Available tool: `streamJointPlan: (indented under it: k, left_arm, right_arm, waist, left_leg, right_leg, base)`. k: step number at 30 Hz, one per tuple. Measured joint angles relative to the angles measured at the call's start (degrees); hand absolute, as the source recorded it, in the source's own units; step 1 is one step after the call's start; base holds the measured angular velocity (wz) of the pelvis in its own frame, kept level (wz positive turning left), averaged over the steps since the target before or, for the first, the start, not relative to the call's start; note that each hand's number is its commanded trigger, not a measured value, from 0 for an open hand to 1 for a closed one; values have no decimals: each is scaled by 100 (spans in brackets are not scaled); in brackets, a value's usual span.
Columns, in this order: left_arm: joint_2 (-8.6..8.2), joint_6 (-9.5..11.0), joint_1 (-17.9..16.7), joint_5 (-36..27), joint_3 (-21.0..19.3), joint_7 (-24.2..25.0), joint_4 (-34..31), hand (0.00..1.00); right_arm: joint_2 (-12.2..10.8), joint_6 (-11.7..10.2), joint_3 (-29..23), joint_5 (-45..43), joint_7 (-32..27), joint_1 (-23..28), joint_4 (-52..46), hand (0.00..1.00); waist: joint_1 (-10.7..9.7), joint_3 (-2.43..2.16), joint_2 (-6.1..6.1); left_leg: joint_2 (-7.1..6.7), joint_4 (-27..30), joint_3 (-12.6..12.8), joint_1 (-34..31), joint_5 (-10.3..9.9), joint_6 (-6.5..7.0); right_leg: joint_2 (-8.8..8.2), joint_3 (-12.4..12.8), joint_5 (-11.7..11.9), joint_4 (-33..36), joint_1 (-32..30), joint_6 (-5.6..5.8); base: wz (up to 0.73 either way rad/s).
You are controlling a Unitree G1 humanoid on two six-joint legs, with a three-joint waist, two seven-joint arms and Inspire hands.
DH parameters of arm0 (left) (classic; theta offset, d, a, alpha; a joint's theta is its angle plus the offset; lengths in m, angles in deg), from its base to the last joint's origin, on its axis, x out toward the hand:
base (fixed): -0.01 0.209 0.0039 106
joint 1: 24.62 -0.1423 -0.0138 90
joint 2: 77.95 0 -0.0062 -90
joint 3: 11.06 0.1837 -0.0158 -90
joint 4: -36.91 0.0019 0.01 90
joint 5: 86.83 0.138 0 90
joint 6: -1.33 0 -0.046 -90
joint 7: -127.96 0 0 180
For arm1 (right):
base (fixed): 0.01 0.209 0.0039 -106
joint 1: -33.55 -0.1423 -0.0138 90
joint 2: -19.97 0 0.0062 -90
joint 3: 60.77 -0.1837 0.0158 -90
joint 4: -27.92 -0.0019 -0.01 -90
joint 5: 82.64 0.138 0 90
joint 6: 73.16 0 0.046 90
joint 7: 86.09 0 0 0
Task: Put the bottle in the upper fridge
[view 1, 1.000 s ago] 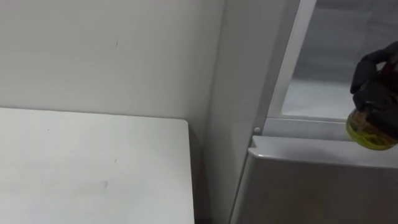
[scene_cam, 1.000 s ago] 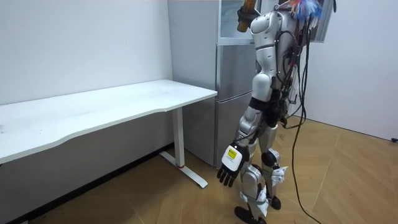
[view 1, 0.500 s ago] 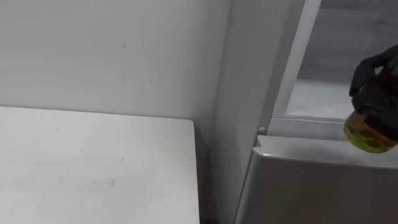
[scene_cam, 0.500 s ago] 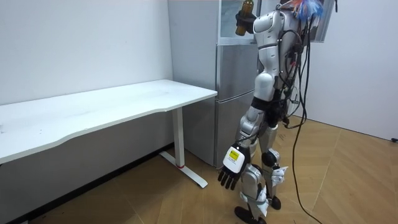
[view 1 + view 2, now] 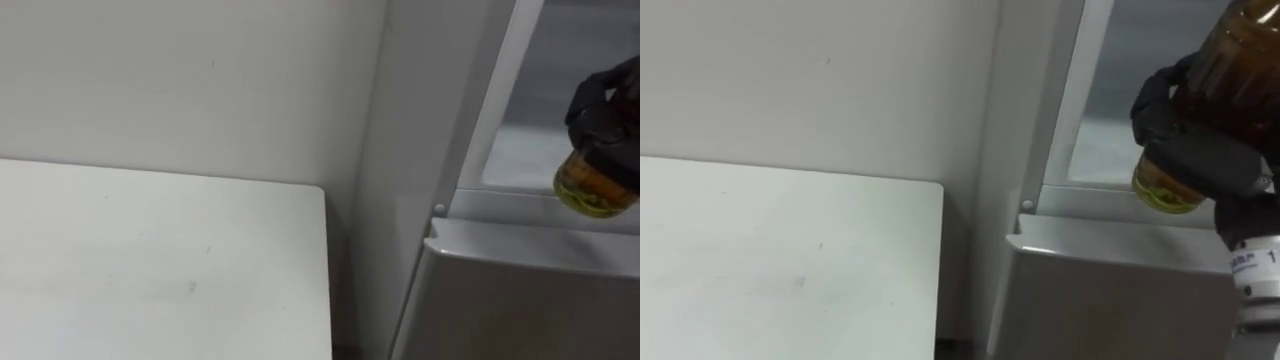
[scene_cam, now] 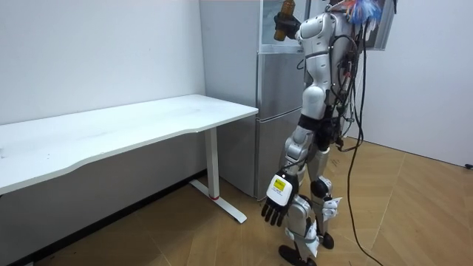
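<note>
A brown bottle [image 5: 1232,55] with a yellowish bottom is held upright in my right hand [image 5: 1200,150], whose black fingers curl round its lower half. It hangs in front of the open upper fridge compartment [image 5: 1110,140], just above that compartment's lower edge. In the left eye view the bottle [image 5: 593,190] and right hand [image 5: 608,115] sit at the right edge. The room view shows my right arm raised high with the bottle [image 6: 281,29] at the top of the grey fridge [image 6: 277,96]. My left hand [image 6: 275,210] hangs by my leg, fingers relaxed, holding nothing.
The shut lower fridge door [image 5: 1110,290] lies right below the bottle. A white table [image 5: 150,260] stands against the wall to the left of the fridge, with a narrow gap between them. I stand on the wooden floor [image 6: 414,222] facing the fridge.
My right hand has carried the bottle a little further toward the upper compartment's opening. The eye view has shifted, so the table and fridge edge sit further right in it. The left hand stays hanging.
</note>
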Motion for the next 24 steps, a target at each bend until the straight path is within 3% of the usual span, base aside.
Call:
streamJointPlan:
  k: [10, 17, 24]
  left_arm:
    - [14, -229, 47, 0, 128, 103, -87, 0]
    - [13, -333, 40, 0, 119, 98, -186, 0]
    - [25, -330, 22, -1, 117, 94, -251, 0]
  right_arm:
    - [2, 161, 167, 61, -160, -165, 425, 100]
    - [155, 296, 170, 32, -386, -182, 508, 100]
    - [226, 298, 176, 7, -599, -540, 801, 100]
  waist:
    - [41, 33, 88]
    - [41, -4, 140]
    - [15, -21, 78]
  left_leg:
    - [-5, 38, -118, -59, -1, -1]
    - [-9, 46, -142, -68, 1, -3]
    - [-8, 57, -157, -59, 2, -4]
  right_leg:
    - [0, -41, 0, -3, -4, 0]
    - [2, -28, 0, -1, -8, 0]
    - [3, -45, 0, -1, 12, 0]
  base:
    - [3]
    - [0]
    - [0]
